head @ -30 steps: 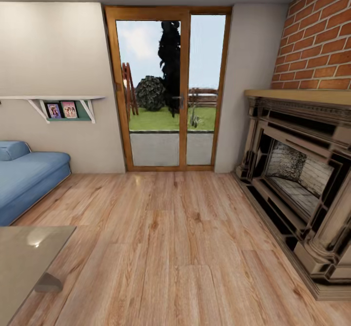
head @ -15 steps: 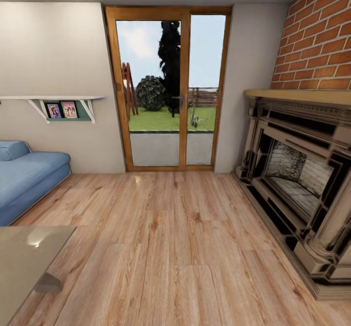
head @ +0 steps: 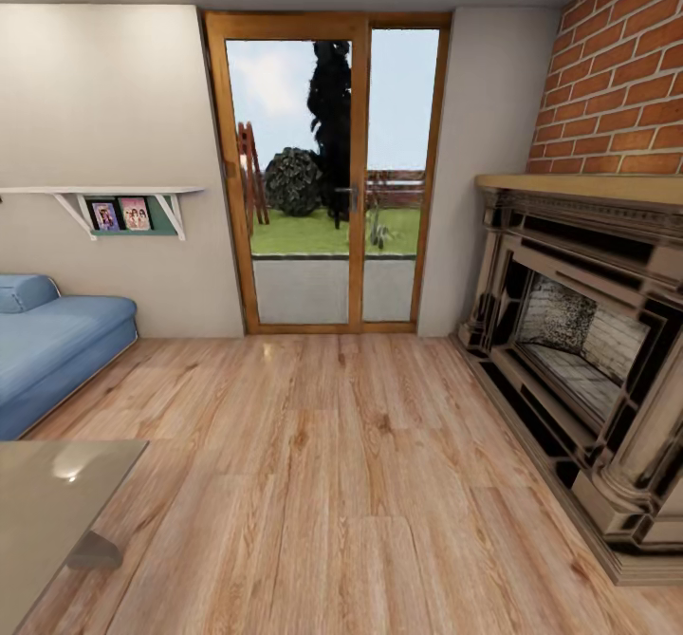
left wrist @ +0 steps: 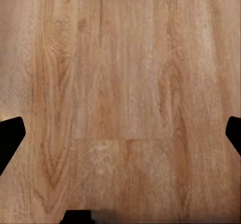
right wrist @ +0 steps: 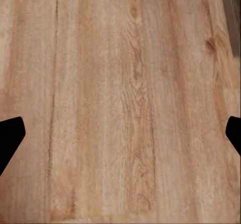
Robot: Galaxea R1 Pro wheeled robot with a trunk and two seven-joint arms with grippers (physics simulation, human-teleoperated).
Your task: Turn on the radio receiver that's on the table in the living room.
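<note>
Radio receiver isn't anywhere in what I can see right now, so I can't say where on the tabletop it sits. Nothing has changed over the last second: head view is identical frame to frame, so my base and head are parked. Means zero progress toward the radio in that span.

Head view: tabletop (head: 47, 502) corner, glossy and bare, at lower left. Blue sofa (head: 52, 355) behind it, glass doors (head: 327, 175) straight ahead, fireplace (head: 579, 350) on my right, plank floor (head: 332, 483) between.

Left tool (left wrist: 120, 133): fingertips (left wrist: 10, 138) at the frame edges, spread wide, holding nothing, floor below. Right tool (right wrist: 120, 133): same, wide apart, nothing in it.

My read: the rest of the tabletop runs off to my left, so I need to turn that way to find the radio.
</note>
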